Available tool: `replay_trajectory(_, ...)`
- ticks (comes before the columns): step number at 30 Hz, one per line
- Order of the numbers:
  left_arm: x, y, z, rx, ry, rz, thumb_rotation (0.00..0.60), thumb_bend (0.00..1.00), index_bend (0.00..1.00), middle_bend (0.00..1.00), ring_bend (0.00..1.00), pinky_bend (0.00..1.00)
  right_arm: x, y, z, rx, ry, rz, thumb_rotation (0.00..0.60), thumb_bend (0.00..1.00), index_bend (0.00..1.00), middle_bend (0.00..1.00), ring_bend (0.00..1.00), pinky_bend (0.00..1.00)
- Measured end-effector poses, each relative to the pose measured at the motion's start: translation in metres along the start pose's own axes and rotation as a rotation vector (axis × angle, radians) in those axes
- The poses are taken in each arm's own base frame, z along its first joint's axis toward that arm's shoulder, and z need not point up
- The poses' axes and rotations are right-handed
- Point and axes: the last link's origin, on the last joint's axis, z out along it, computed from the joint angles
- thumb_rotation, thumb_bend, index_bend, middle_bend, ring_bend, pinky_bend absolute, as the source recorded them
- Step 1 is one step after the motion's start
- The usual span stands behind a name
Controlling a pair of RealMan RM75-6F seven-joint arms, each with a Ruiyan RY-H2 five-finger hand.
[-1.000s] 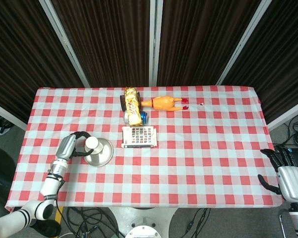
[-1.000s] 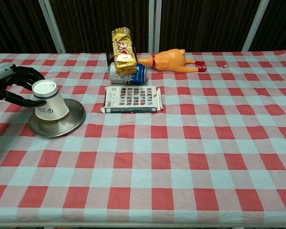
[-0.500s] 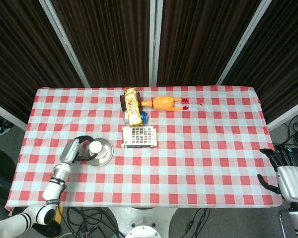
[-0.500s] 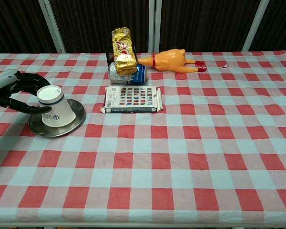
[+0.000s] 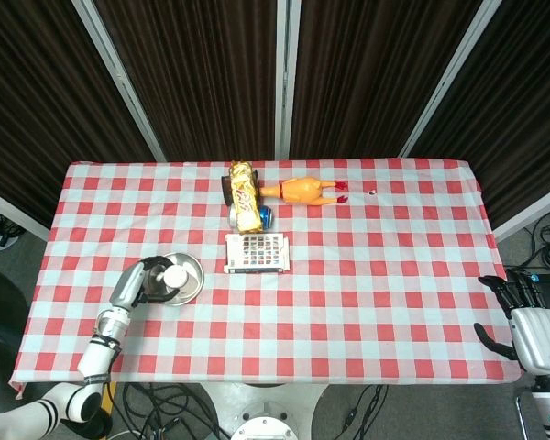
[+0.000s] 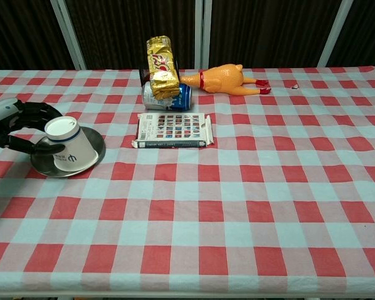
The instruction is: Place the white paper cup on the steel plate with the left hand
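Observation:
The white paper cup (image 6: 66, 144) is upside down and tilted, its base toward the left, resting on the steel plate (image 6: 90, 152) at the table's left side. My left hand (image 6: 22, 127) curls around the cup from the left, fingers around its far side and thumb on its near side. In the head view the cup (image 5: 174, 275) sits near the middle of the plate (image 5: 191, 283), with the left hand (image 5: 147, 283) against it. My right hand (image 5: 516, 314) hangs off the table's right front corner, fingers apart and holding nothing.
A printed card box (image 6: 174, 130) lies just right of the plate. Behind it are a blue can (image 6: 165, 97), a gold snack pack (image 6: 162, 62) and a rubber chicken (image 6: 224, 79). The table's left edge is close to my left hand.
My left hand has drawn back toward the front left with the cup, tilting it. The plate has slid a little left with it. The right hand has stayed put.

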Motion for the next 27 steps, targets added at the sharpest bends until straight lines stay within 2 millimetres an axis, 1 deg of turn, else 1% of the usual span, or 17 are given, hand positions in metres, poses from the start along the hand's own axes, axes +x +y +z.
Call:
replay_trajectory(4,0.004,-0.003,0.002,0.011,0.023,0.015,0.600,0.24,0.49,0.41,0.26,0.22,0.002,0.000,0.000,0.003,0.006,-0.004,0.600,0.22,0.18,0.18,0.00,0.02)
replay_trajectory(10,0.022,-0.016,0.014,0.078,0.118,0.002,0.600,0.24,0.49,0.41,0.26,0.22,0.002,-0.001,0.000,0.004,0.005,-0.001,0.600,0.22,0.18,0.18,0.00,0.02)
replay_trajectory(14,0.017,-0.015,0.010,0.069,0.092,0.006,0.600,0.24,0.49,0.41,0.26,0.22,0.001,-0.002,-0.001,0.005,0.002,0.001,0.600,0.22,0.18,0.18,0.00,0.02)
replay_trajectory(18,0.004,-0.004,0.001,0.019,0.033,0.011,0.600,0.24,0.49,0.41,0.26,0.21,0.000,-0.002,0.000,0.006,-0.004,-0.002,0.600,0.22,0.18,0.18,0.00,0.02)
replay_trajectory(21,0.001,0.003,-0.002,-0.011,0.016,0.027,0.600,0.24,0.49,0.41,0.26,0.21,0.000,-0.002,0.001,0.007,-0.008,-0.004,0.600,0.22,0.18,0.18,0.00,0.02)
replay_trajectory(23,0.004,0.003,0.000,-0.005,0.027,0.036,0.600,0.24,0.49,0.41,0.26,0.21,0.000,-0.003,0.002,0.009,-0.012,-0.006,0.600,0.22,0.18,0.18,0.00,0.02)
replay_trajectory(27,0.018,-0.007,0.011,0.046,0.080,0.058,0.600,0.24,0.49,0.41,0.26,0.21,0.000,-0.004,0.003,0.014,-0.017,-0.008,0.600,0.22,0.18,0.18,0.00,0.02)
